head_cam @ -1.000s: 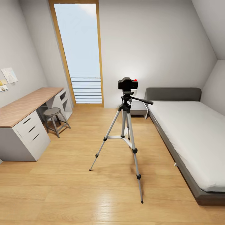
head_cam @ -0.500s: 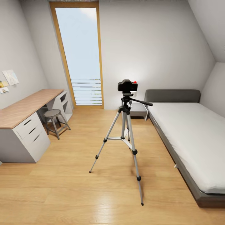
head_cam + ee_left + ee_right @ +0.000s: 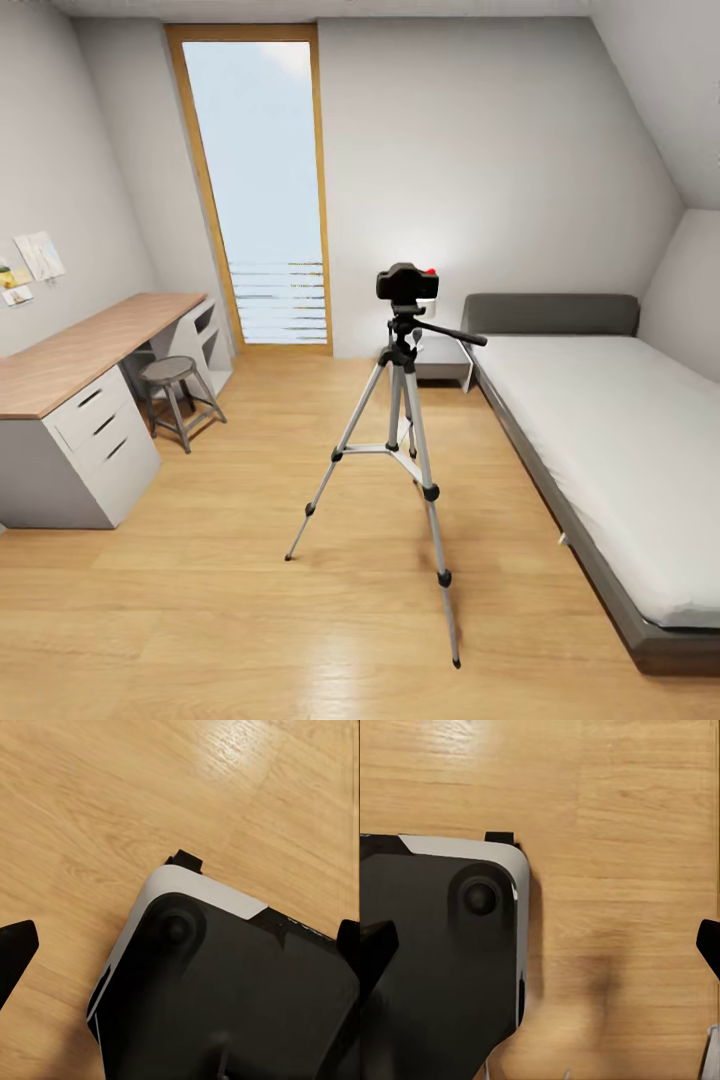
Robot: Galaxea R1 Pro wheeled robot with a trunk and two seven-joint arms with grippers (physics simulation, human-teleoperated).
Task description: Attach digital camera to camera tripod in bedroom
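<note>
The camera tripod [image 3: 405,440] stands on the wood floor [image 3: 200,600] in the middle of the bedroom, beside the bed [image 3: 610,440]. The digital camera [image 3: 407,283] sits on top. Both claws, left [image 3: 180,945] and right [image 3: 540,949], are spread wide, holding nothing.

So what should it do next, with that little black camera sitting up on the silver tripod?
Probably nothing more than hold back: the small boxy black camera already appears seated on the black head of the silver-legged tripod, and both wrist views show open, empty jaws above the wood floor.
</note>
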